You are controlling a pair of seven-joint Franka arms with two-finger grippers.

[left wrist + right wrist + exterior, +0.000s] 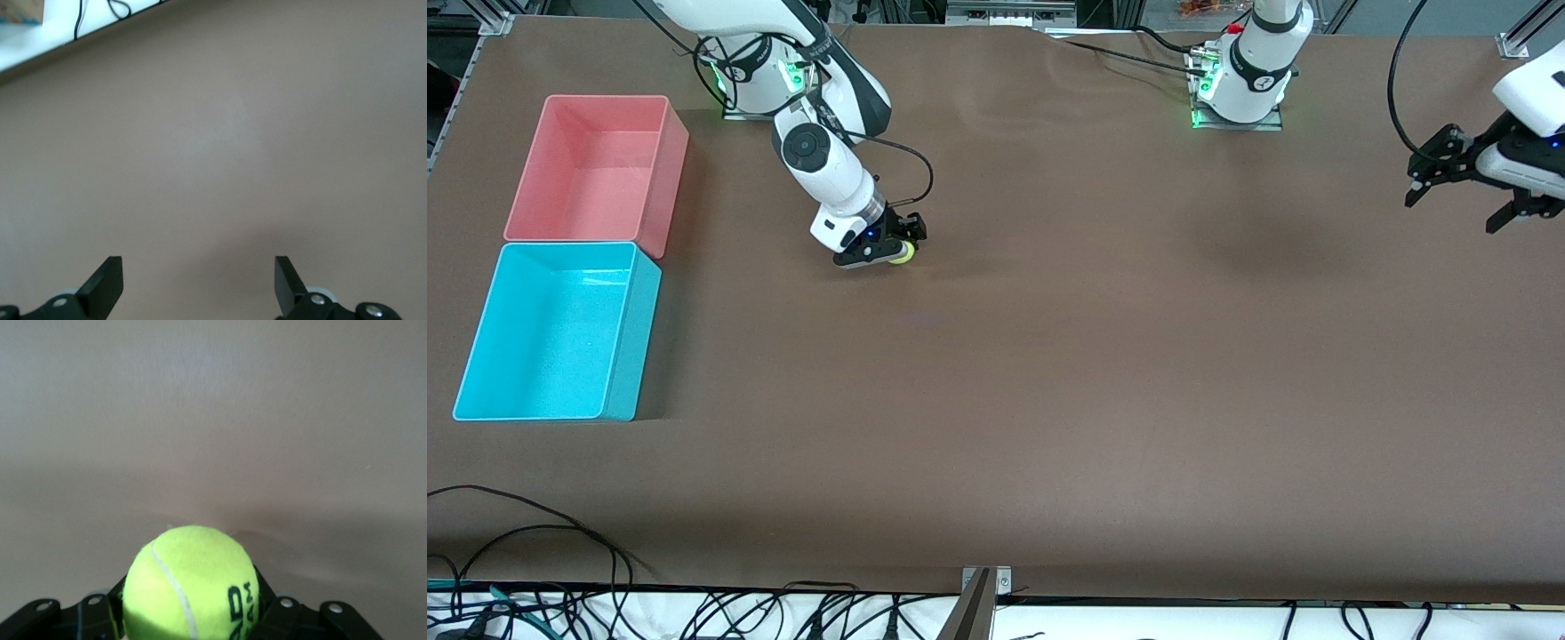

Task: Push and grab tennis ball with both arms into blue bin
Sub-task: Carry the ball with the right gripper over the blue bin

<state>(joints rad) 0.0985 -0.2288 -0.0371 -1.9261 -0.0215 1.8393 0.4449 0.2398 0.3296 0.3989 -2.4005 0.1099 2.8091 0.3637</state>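
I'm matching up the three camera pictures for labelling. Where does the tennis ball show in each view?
Front view: the ball sits between the right gripper's fingers on the table, toward the right arm's end.
Left wrist view: not in it; only the open left gripper over bare table.
Right wrist view: the ball fills the lower middle, clamped.
Shared landmark: the brown table surface.

R arm: reaches out from its base, forearm angled down, wrist low at the table.
R gripper: at table level, fingers clamped on the ball, one each side.
L arm: waits at its own end of the table, wrist raised.
L gripper: in the air, fingers spread wide, nothing between them.
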